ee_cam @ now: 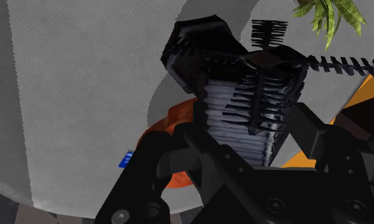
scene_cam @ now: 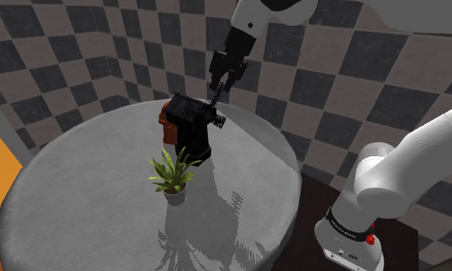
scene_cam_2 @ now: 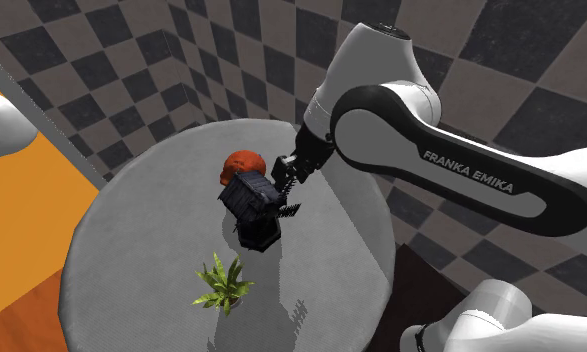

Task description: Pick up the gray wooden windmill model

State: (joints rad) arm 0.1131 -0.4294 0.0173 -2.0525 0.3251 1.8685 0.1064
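Black two-finger claw (scene_cam: 224, 85) of mine spread apart, hovering over dark grey slatted windmill model (scene_cam: 189, 127), upright on round grey table (scene_cam: 85, 185).

Dim simulator light, windmill model (scene_cam: 189, 127) nearly black, jagged striped shadows across the grey table (scene_cam: 78, 192).

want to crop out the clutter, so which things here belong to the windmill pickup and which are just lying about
For the job: dark windmill model, gripper.
Lying about: potted plant, red-orange object behind the windmill, grey round table under them all.
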